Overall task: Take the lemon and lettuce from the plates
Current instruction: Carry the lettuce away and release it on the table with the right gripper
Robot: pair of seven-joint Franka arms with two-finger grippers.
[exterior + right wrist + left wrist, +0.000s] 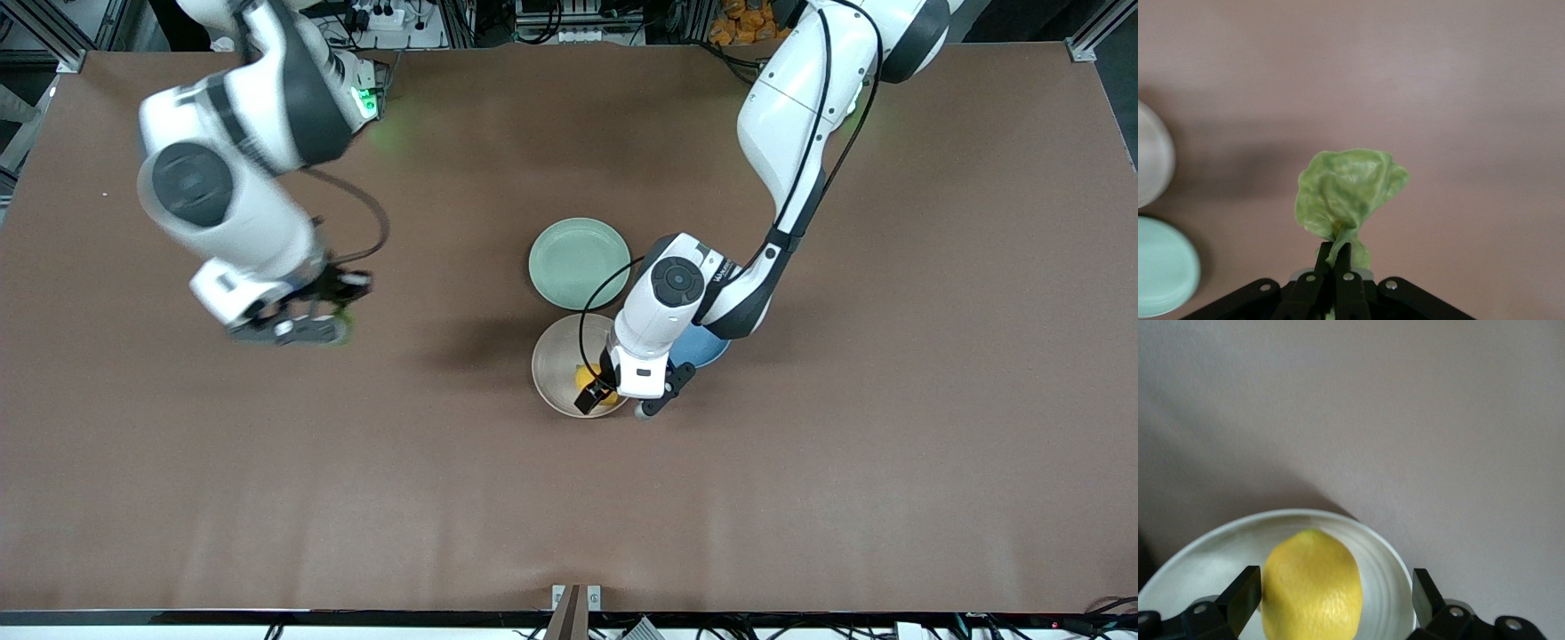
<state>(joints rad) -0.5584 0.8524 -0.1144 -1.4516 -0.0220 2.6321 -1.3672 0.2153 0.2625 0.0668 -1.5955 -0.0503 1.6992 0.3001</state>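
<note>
Lettuce done: my right gripper (1336, 257) pinches the crinkled green lettuce leaf (1350, 193) over bare table. Left gripper (1331, 597), spread, straddles the yellow oval lemon (1312, 587) on the beige round plate (1388, 587); lemon grab left.

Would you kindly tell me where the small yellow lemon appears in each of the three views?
Front view: the small oval yellow lemon lies on the round beige plate, under the left end effector.
Left wrist view: lemon between the open fingers, low in the picture.
Right wrist view: not in it.
Shared landmark: the beige plate.
</note>
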